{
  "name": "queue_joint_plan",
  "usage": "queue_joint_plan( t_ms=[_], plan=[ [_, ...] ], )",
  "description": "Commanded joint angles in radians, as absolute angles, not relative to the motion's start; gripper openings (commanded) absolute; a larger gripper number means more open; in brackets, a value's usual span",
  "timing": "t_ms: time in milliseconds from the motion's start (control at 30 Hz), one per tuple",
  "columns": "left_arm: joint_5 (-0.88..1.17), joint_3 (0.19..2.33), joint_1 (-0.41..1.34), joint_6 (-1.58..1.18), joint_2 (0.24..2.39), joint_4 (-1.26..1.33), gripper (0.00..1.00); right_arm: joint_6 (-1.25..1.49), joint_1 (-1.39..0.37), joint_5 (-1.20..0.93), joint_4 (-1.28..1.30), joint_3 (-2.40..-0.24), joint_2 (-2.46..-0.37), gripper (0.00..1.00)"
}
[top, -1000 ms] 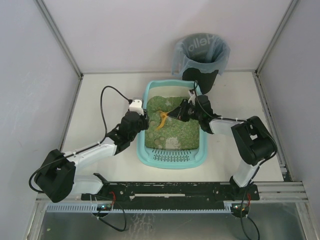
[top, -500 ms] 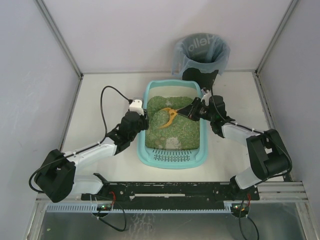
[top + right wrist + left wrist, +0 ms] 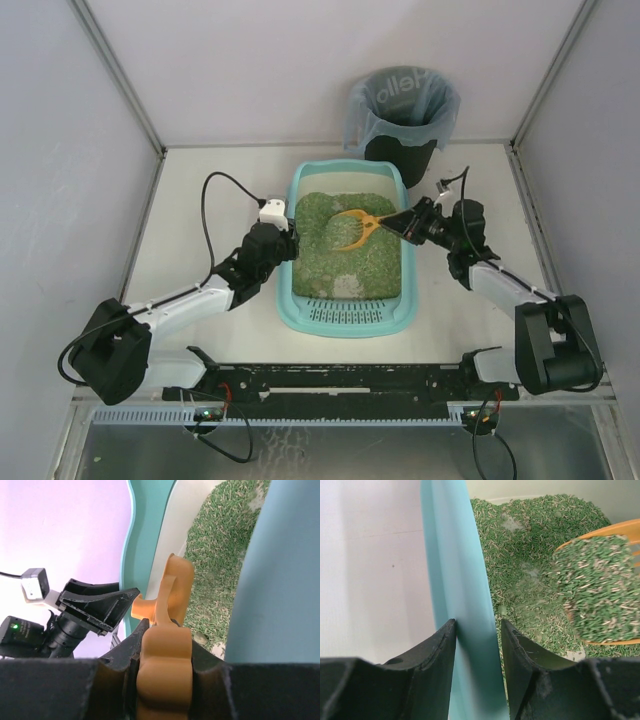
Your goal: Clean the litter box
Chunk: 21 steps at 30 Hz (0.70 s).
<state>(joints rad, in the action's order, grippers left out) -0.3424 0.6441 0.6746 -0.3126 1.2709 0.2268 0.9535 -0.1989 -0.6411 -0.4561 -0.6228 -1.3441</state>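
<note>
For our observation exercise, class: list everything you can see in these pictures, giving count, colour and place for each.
litter box: one, light teal, middle of the table
litter: one bed, green pellets, inside the litter box
scoop: one, orange, loaded with litter, over the box
bin: one, black with a grey-blue bag, behind the box
table: one, white, under everything
left arm: one, black and white, jaws gripping the box's left wall
right arm: one, black and white, jaws shut on the scoop's handle
</note>
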Motion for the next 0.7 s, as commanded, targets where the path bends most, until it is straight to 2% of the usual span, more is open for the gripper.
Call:
queue_joint_plan(
  t_ms=[0, 200, 333, 467, 600, 667],
  plan=[
    [-0.29, 0.696, 0.686, -0.328, 1.263, 0.275, 0.45, 0.988, -0.139, -0.718, -0.57, -0.589, -1.245, 0.0],
    [-0.292, 0.695, 0.686, -0.328, 1.26, 0.275, 0.45, 1.104, -0.085, -0.654, -0.704, -0.465, -1.169, 0.0],
    [-0.288, 0.695, 0.686, -0.33, 1.261, 0.276, 0.45, 1.206, -0.079, -0.77, -0.898, -0.444, -1.237, 0.0],
    [-0.293, 0.693, 0.686, -0.328, 1.258, 0.275, 0.45, 1.321, -0.011, -0.717, -1.021, -0.359, -1.253, 0.0],
    [-0.282, 0.697, 0.686, -0.331, 1.267, 0.278, 0.45, 1.344, -0.062, -0.81, -1.112, -0.405, -1.313, 0.0],
    [-0.28, 0.698, 0.686, -0.332, 1.269, 0.276, 0.45, 1.396, -0.023, -0.781, -1.164, -0.37, -1.325, 0.0]
  ],
)
